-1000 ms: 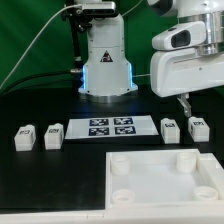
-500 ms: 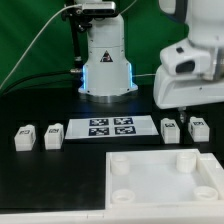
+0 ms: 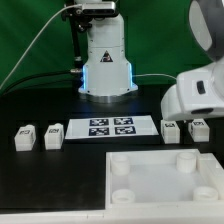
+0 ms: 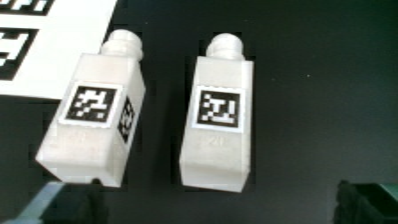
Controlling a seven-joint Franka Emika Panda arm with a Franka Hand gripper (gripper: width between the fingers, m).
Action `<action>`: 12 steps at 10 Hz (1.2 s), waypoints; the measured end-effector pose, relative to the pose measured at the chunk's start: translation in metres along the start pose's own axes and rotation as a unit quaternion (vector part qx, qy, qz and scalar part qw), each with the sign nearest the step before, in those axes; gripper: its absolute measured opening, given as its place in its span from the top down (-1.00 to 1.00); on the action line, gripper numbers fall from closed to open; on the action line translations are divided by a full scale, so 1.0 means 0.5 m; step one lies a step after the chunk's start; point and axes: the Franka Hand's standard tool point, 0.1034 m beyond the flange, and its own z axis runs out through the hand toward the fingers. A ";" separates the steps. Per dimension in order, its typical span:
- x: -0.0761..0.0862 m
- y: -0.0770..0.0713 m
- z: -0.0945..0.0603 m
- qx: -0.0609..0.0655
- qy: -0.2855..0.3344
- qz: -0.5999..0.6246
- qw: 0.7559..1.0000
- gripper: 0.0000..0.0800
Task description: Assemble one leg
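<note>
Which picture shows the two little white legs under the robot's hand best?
The wrist view. The two legs fill it side by side, with their tags and rounded tips clear. In the exterior view they look small, and the arm partly covers them.

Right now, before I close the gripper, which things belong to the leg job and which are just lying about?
Job: two small white plastic tagged block legs under the open gripper; large white square socketed panel.
Lying about: two matching legs at the exterior view's left; flat white marker board.
</note>
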 end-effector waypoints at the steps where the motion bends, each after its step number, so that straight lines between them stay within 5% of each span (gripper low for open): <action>1: 0.000 -0.001 -0.001 0.000 0.002 0.000 1.000 -0.62; 3: 0.001 0.001 0.017 0.000 0.000 0.003 1.000 -0.62; 7: 0.000 -0.018 0.117 -0.006 0.006 0.016 1.000 -0.62; 10: 0.001 -0.022 0.121 -0.009 0.002 0.027 1.000 -0.62; 11: 0.001 -0.022 0.121 -0.009 0.001 0.027 1.000 -0.38; 12: 0.001 -0.022 0.121 -0.009 0.001 0.027 1.000 -0.38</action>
